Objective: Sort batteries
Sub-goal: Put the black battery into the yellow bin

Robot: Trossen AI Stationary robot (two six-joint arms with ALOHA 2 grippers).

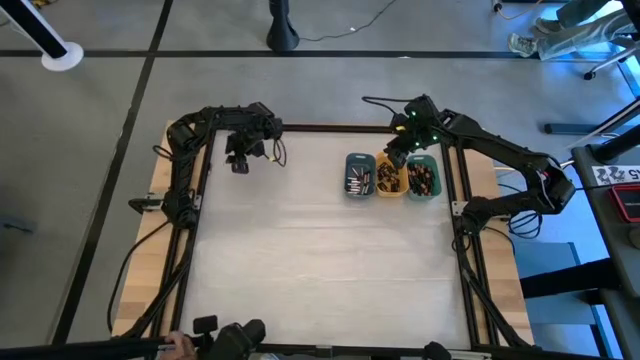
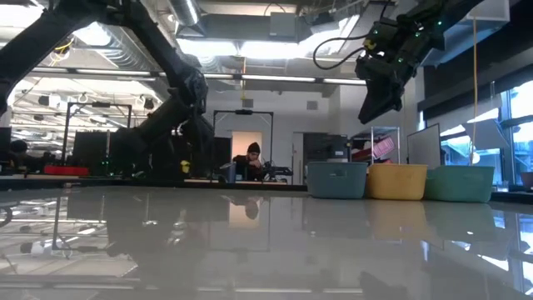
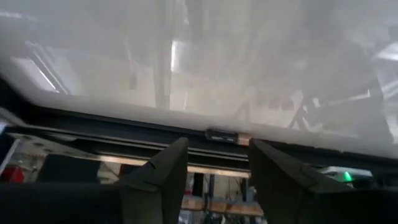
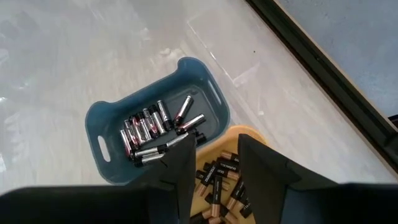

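Slate-blue tray (image 4: 155, 134), orange tray (image 1: 390, 178) and green tray (image 1: 423, 178) already loaded with batteries (image 4: 155, 127), none loose on bench (image 1: 310, 260); right gripper (image 4: 214, 168) above orange tray, left gripper (image 3: 214, 168) moving, both apart, empty.
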